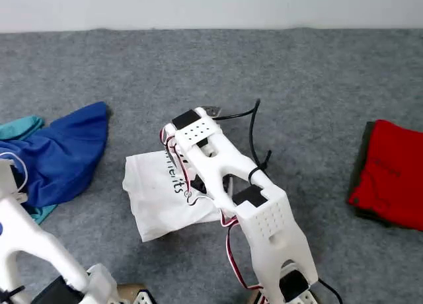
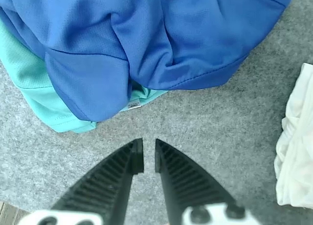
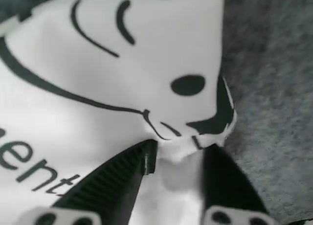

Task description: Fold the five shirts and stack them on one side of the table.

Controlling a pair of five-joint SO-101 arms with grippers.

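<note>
The limp, light white shirt [image 3: 122, 78], 6 o'clock on the worktop [image 1: 297, 73], bunches where the right gripper [image 3: 178, 159] is closing its fingers [image 3: 132, 171] on it, so it is probably best gripped at a hem corner.

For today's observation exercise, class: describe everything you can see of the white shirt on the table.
The white shirt is soft, thin-looking fabric printed with black lettering and a line drawing. It lies crumpled and partly folded on the grey, felt-like table, near the middle and apart from the blue shirt. The right claw is closing on a bunched fold at its edge, and that arm hangs over part of it.
</note>
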